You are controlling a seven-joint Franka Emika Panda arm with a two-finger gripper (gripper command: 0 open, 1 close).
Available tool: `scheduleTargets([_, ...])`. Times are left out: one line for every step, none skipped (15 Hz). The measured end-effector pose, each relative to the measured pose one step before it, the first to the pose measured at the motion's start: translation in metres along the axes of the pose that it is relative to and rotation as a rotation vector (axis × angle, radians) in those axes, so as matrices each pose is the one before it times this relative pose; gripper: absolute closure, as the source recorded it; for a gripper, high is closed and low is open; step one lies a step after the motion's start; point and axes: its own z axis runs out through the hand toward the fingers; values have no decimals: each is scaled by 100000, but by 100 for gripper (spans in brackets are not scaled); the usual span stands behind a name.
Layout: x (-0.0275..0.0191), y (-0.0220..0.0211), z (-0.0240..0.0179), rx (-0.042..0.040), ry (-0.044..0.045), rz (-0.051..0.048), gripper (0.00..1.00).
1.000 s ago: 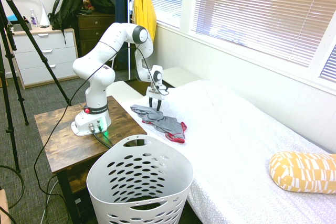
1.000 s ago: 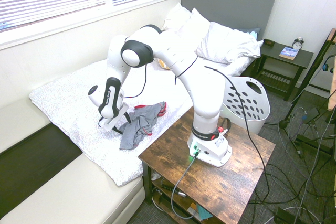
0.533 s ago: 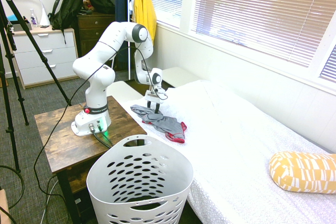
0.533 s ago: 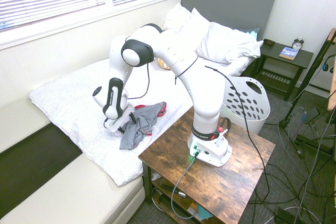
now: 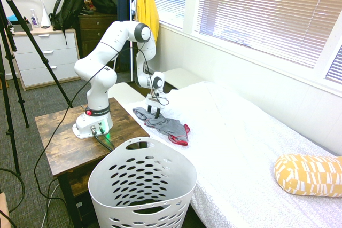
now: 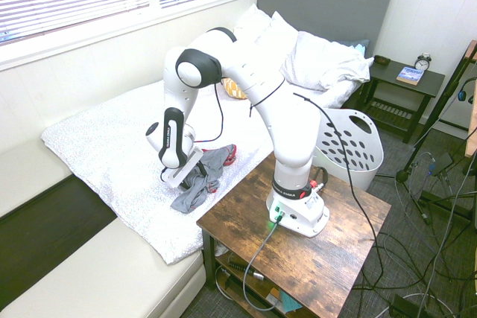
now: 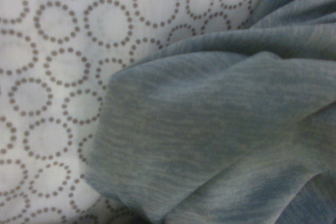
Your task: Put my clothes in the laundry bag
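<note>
The first outside camera stands near the head of the bed (image 5: 251, 148), high up, and looks along it toward the dresser (image 5: 45, 57). The white basket (image 5: 141, 185) is very close to it. The second outside camera looks from the other side, high up, toward the pillows (image 6: 313, 61). Both see the arm (image 5: 115, 52), the counter (image 6: 298, 258) and the gray clothes (image 6: 197, 188). The wrist camera is right above the gray cloth (image 7: 220, 140) and the dotted bedcover (image 7: 52, 77).

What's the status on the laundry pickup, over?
Gripper open, down at the grey garment on the bed, nothing gripped. Laundry basket beside the bed, no clothes seen in it. Path clear as far as visible.
</note>
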Motion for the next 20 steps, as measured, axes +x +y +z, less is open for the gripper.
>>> scheduleTargets([34, -28, 72, 2351, -854, 175, 100])
scheduleTargets([149, 67, 64, 2172, -906, 88, 100])
scheduleTargets([199, 157, 99, 1477, -765, 89, 100])
scheduleTargets([86, 116, 85, 556, -538, 89, 100])
scheduleTargets([-25, 29, 42, 414, -382, -52, 100])
scheduleTargets([-25, 20, 33, 220, -334, 163, 100])
scheduleTargets([-28, -8, 35, 267, -297, 67, 100])
scheduleTargets([-56, 9, 96, 70, -147, -53, 100])
scheduleTargets([-39, 41, 108, 59, -201, -7, 100])
scheduleTargets([-47, 71, 134, 155, -252, 33, 100])
scheduleTargets([-71, 97, 180, 278, -247, 210, 100])
scheduleTargets([-33, 56, 101, 10, -201, 122, 100])
scheduleTargets([7, 11, 5, 25, -90, 60, 100])
scheduleTargets([21, 11, 1, 61, -141, 184, 100])
scheduleTargets([26, 12, -5, 79, -150, 246, 100])
scheduleTargets([16, -3, -24, 130, -112, 212, 100])
scheduleTargets([8, -15, -52, 153, -27, 149, 100])
scheduleTargets([22, -29, -109, 295, -25, 277, 100])
scheduleTargets([32, -40, -149, 371, 25, 258, 100])
scheduleTargets([50, -48, -200, 499, 37, 349, 100])
